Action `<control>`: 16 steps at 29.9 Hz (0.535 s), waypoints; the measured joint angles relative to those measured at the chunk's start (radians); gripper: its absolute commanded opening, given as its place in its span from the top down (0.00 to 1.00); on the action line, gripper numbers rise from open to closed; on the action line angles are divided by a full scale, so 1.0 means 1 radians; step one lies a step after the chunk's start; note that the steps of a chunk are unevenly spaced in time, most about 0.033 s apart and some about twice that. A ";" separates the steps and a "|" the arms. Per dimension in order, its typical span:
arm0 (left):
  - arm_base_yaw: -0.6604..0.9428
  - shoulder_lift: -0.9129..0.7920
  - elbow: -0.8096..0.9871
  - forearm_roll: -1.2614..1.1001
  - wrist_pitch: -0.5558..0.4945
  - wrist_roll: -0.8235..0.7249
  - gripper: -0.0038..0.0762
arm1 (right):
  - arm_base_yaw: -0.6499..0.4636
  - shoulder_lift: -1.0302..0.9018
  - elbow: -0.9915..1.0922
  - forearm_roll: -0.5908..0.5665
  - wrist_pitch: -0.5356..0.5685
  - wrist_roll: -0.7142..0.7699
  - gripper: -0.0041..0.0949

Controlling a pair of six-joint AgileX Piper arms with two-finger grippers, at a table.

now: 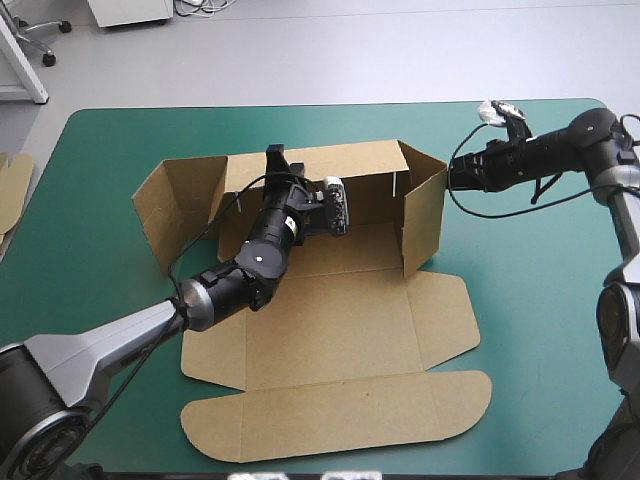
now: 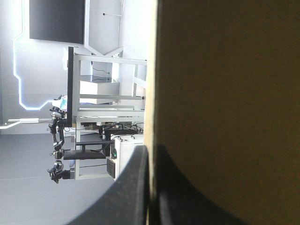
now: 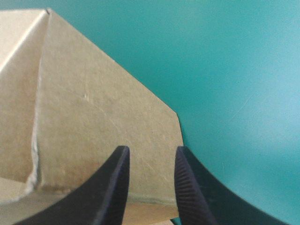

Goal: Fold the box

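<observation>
On the teal-green surface (image 1: pixel 540 300), the brown cardboard box (image 1: pixel 340 330) looks stiff and light. The left end effector (image 1: pixel 275 160) clamps its rear wall (image 1: pixel 350 165) at the top edge, while the right end effector (image 1: pixel 452 178) gapes.

box (image 2: pixel 225 112), wall: cropped by left wrist view's edge.
spare board (image 1: pixel 12 190), left of box: cropped.
right gripper (image 1: pixel 451 178), at box's right wall: fingertips indistinct in high view.

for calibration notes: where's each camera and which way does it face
high view: above, behind the robot, looking down at the box on the teal-green table; left end effector and right end effector show
left wrist view: on the left wrist, looking level into the room past the back wall; own fingers pinch it
right wrist view: on the right wrist, facing the right side wall; own fingers apart
shared: all see the box
</observation>
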 measured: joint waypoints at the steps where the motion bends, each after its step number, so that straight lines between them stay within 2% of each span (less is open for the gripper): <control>1: 0.000 0.000 0.000 0.000 0.000 0.000 0.97 | 0.000 -0.020 0.041 0.014 -0.022 -0.034 0.65; 10: 0.000 0.000 0.000 0.000 -0.008 0.003 0.97 | 0.055 -0.178 0.285 0.089 -0.271 -0.255 0.65; 16: 0.000 0.000 0.000 0.000 -0.008 0.004 0.97 | 0.126 -0.197 0.299 0.037 -0.341 -0.287 0.68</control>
